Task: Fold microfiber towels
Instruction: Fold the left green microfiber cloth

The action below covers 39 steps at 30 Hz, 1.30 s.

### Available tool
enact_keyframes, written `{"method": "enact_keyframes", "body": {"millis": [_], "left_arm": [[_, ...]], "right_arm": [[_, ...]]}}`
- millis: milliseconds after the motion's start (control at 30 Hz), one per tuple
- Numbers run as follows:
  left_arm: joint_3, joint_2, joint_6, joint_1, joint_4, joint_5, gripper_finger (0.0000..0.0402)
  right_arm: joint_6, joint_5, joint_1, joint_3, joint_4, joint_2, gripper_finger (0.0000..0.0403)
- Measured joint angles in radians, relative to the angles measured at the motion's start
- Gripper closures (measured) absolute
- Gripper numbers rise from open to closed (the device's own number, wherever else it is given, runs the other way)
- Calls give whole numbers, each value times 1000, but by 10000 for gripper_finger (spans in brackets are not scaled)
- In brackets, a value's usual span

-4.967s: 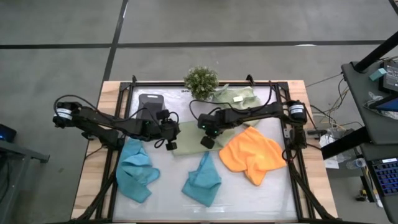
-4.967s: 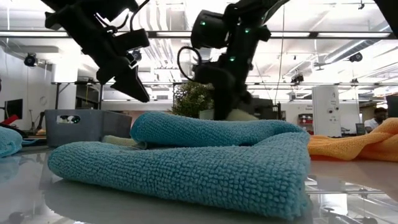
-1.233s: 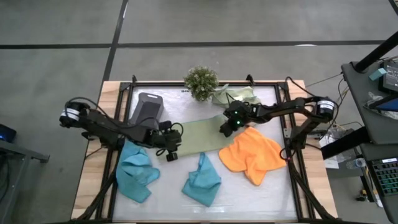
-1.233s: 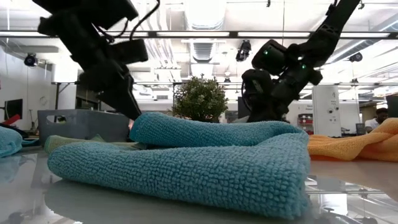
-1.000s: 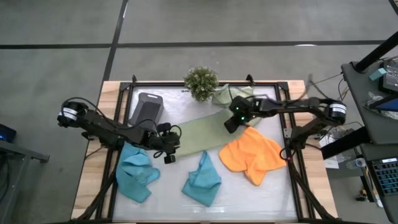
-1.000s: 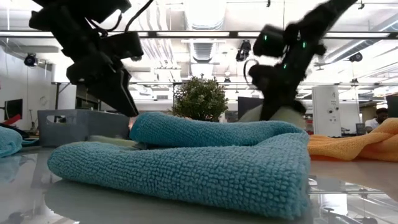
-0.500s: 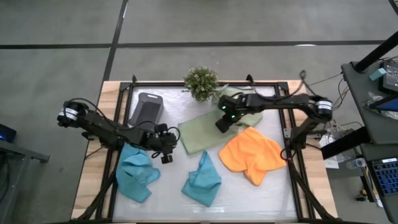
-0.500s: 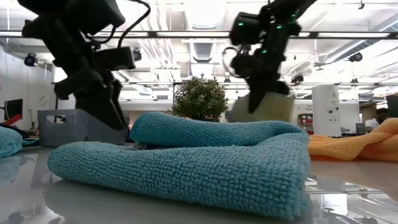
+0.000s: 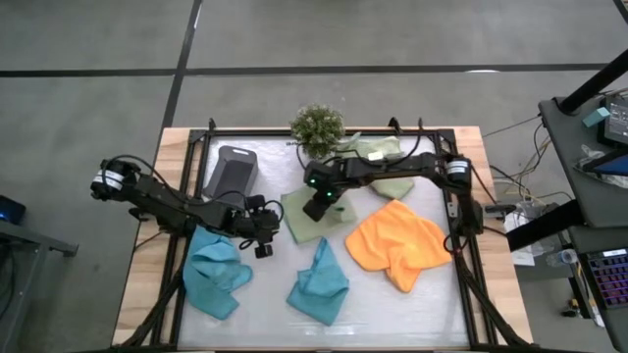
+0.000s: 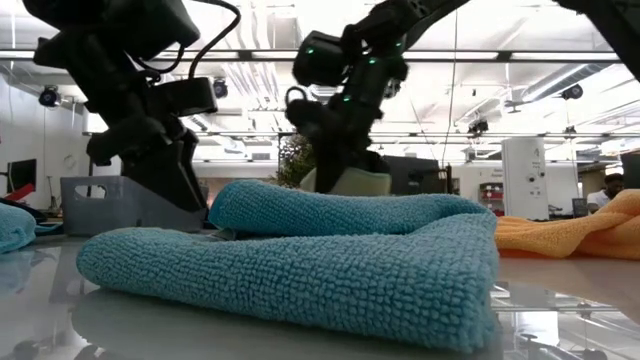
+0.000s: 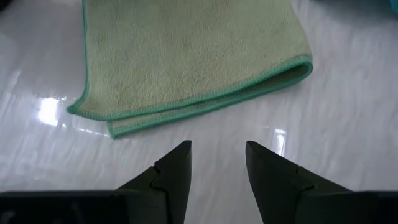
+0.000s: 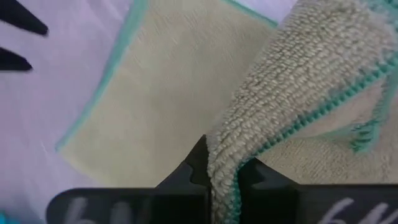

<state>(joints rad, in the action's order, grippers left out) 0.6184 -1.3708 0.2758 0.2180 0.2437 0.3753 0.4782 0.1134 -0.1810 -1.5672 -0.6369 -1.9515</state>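
A pale sage-green towel [image 9: 297, 222] lies mid-table, partly doubled over. My right gripper [image 9: 316, 208] is above it and shut on its turned-over end [image 12: 261, 93]. My left gripper [image 9: 260, 238] is open and empty, low over the table by the towel's left edge. Its wrist view shows two stacked layers [image 11: 199, 62] just ahead of the fingers [image 11: 177, 165]. A second sage towel [image 9: 378, 160] lies crumpled at the back. An orange towel [image 9: 397, 245] lies at the right. Two teal towels [image 9: 216, 270] [image 9: 319, 284] lie bunched near the front. My right gripper pinches a bunched, teal-hemmed edge [image 12: 231, 149] of the sage towel between its two fingers, coming from above and slanting down. The held end is lifted and curls over the lower layer [image 12: 155, 99], which lies flat on the table.
A dark grey tray [image 9: 233, 172] stands at the back left and a small bushy plant [image 9: 317, 127] at the back middle. A black frame [image 9: 196, 147] runs around the white work surface. In the low view the nearer teal towel [image 10: 300, 260] fills the foreground.
My right gripper has gone toward the table's left edge with the sage towel's right end, lifting it and carrying it over the left part. The towel, stretched long a second ago, is now folded to about half its length. Its left end has stayed in place.
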Motion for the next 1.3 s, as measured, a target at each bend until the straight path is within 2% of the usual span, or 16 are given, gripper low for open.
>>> {"method": "enact_keyframes", "body": {"millis": [267, 667, 800, 1300], "left_arm": [[-33, 0, 14, 2, -11, 0, 265], [-54, 0, -10, 1, -98, 29, 265], [-53, 0, -21, 1, -112, 30, 265], [-53, 0, -22, 0, -116, 57, 265]], "right_arm": [[2, -2, 6, -64, 3, -77, 394], [6, -1, 40, -67, 44, -78, 394], [23, -33, 46, -66, 57, -79, 391], [10, -35, 47, -64, 125, -80, 313]]}}
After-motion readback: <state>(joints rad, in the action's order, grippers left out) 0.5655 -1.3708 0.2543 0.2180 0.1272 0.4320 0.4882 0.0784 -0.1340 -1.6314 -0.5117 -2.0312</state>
